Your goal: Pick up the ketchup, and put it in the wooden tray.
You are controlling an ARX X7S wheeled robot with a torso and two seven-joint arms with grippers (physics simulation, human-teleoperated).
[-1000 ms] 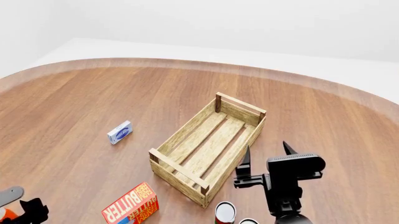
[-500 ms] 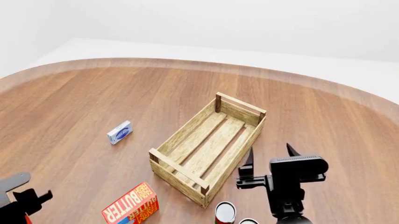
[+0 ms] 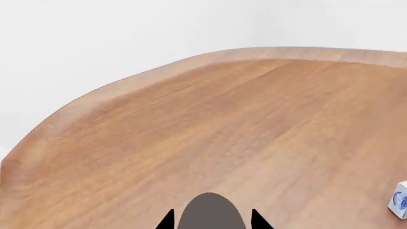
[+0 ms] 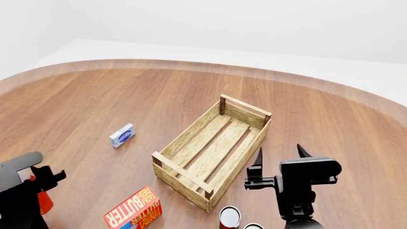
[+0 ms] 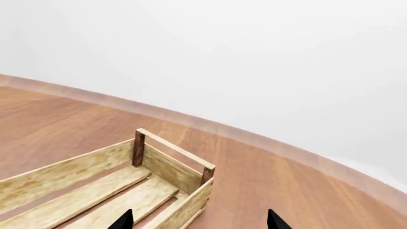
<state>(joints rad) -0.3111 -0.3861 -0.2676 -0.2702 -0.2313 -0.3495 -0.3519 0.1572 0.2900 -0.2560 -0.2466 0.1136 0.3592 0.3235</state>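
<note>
The ketchup shows in the head view as a grey-white cap (image 4: 19,165) and a strip of orange-red body (image 4: 45,201) at the lower left. My left gripper (image 4: 39,180) is shut on it and holds it above the table. In the left wrist view the cap (image 3: 210,210) sits between the two black fingertips of the left gripper (image 3: 210,222). The wooden tray (image 4: 188,137) stands in the middle, empty, its far end also in the right wrist view (image 5: 167,168). My right gripper (image 4: 279,154) is open and empty just right of the tray, its tips (image 5: 198,220) apart.
A red and yellow butter box (image 4: 135,210) lies between the left gripper and the tray. A small blue and white box (image 4: 122,135) lies left of the tray, also in the left wrist view (image 3: 399,206). Two cans (image 4: 229,217) stand at the tray's near corner.
My left gripper has risen and moved right into view with the ketchup in it. My right gripper has drifted slightly right and stays open.
</note>
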